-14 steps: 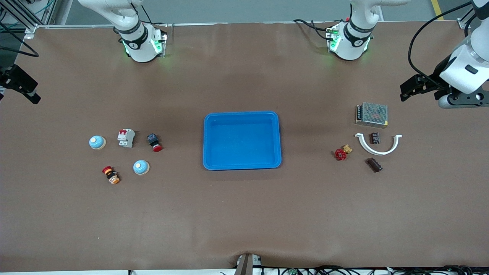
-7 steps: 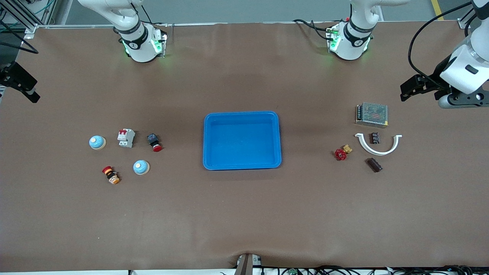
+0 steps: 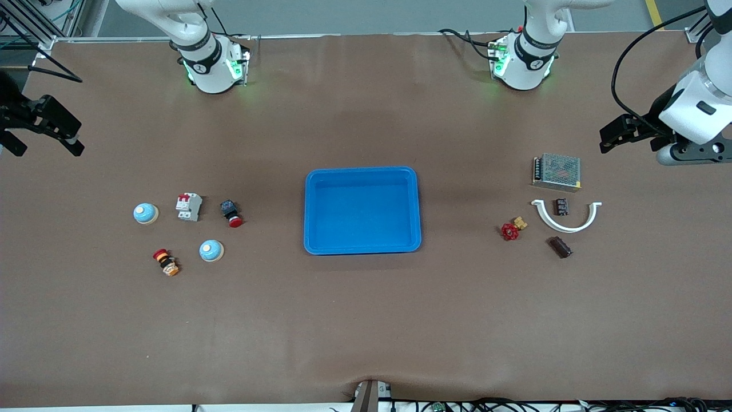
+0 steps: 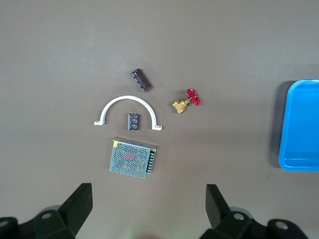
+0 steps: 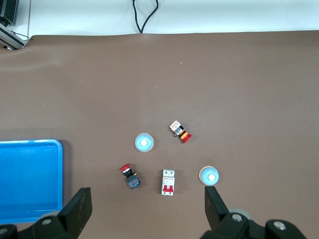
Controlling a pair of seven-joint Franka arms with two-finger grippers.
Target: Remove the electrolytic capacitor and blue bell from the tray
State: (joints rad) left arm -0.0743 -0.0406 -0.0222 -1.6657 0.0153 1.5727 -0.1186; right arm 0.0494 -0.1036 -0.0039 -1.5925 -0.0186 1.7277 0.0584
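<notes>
Front view: a blue tray [image 3: 362, 171] sits mid-desk [image 3: 366, 332] with nothing in it. Toward the right arm's end lie two bells, one [image 3: 145, 213] beside a white circuit breaker [image 3: 189, 206] and the other [image 3: 211, 250] nearer the camera, beside a red-and-yellow push button [image 3: 166, 262]. A red-capped black switch [image 3: 231, 213] lies between the breaker and the tray. Toward the left arm's end, one capacitor [image 3: 561, 206] rests inside the curve of a white arc-shaped bracket [image 3: 566, 220]; a second capacitor [image 3: 560, 247] lies nearer the camera, just outside the bracket. A mesh-covered power supply [image 3: 557, 171] sits farther from the camera than the bracket, and a red-handled brass valve [image 3: 512, 228] lies between the bracket and the tray. The right end effector [image 3: 43, 127] hangs over the desk edge at its own end, fingers apart, holding nothing. The left end effector [image 3: 626, 130] hangs over the desk at its own end, above the power supply's area, likewise spread and holding nothing.

Left wrist view: both fingers [image 4: 77, 205] stand wide apart, with the power supply [image 4: 132, 158], bracket [image 4: 127, 110], both capacitors [image 4: 133, 121] [image 4: 141, 80], valve [image 4: 186, 101] and tray edge [image 4: 286, 124] below.

Right wrist view: fingers [image 5: 77, 210] wide apart; both bells [image 5: 144, 143] [image 5: 209, 176], breaker [image 5: 168, 182], switch [image 5: 129, 177], push button [image 5: 180, 132] and a tray corner [image 5: 55, 149] below.
</notes>
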